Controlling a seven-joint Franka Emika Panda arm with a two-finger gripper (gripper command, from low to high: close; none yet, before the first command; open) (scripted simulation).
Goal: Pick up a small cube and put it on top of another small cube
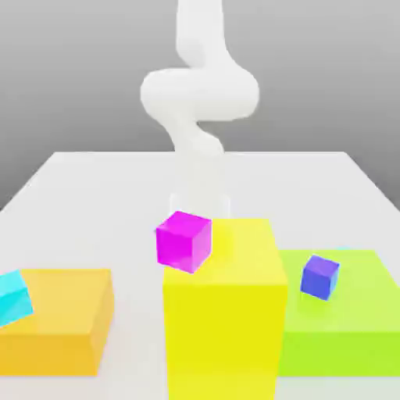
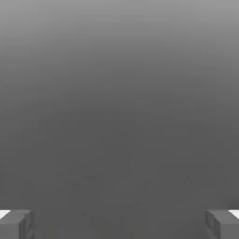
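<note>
Gripper (image 2: 119,224) wide open, empty!
Teal cube (image 1: 342,249), just a sliver at the exterior view's four o'clock: probably light, stiff; I'd pinch opposite sides.

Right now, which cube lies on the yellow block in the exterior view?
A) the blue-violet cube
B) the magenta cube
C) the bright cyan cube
B: the magenta cube sits at the top of the tall yellow block, by its edge at the exterior view's left.
</note>
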